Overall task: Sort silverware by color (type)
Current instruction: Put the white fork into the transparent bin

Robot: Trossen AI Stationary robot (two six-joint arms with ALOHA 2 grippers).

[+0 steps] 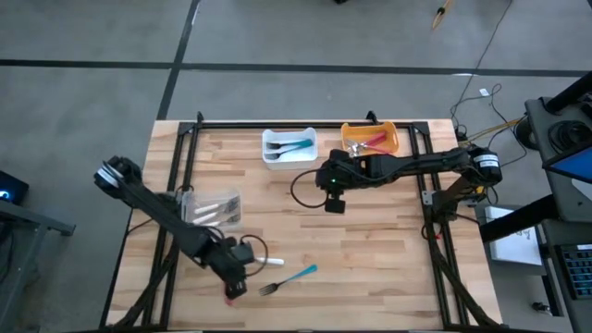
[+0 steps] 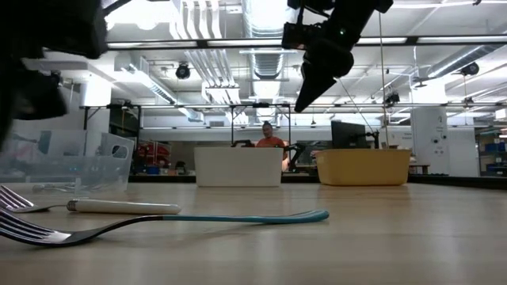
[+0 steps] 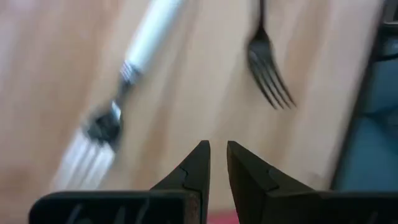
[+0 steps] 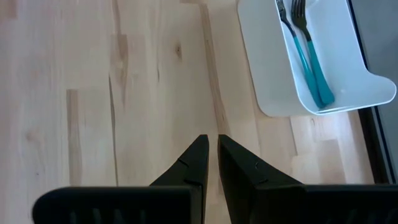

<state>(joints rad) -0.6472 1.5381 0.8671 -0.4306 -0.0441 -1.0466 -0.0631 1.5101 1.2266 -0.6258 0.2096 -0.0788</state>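
Left gripper point(image 3: 217, 163), jaws nearly pressed together and empty, hangs low over the bench point(image 1: 370, 259) just short of two forks — white-handled fork point(image 3: 118, 93), teal-handled fork point(image 1: 289, 278) — while the right gripper point(image 4: 211, 158), jaws likewise closed, hovers beside the white bin point(image 4: 311, 93) holding teal silverware point(image 4: 308, 56).

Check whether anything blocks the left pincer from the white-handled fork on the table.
Nothing visible does. The left pincer, nearly shut and empty, hangs right beside the white-handled fork, with only bare table between them. The teal-handled fork lies alongside, not between.
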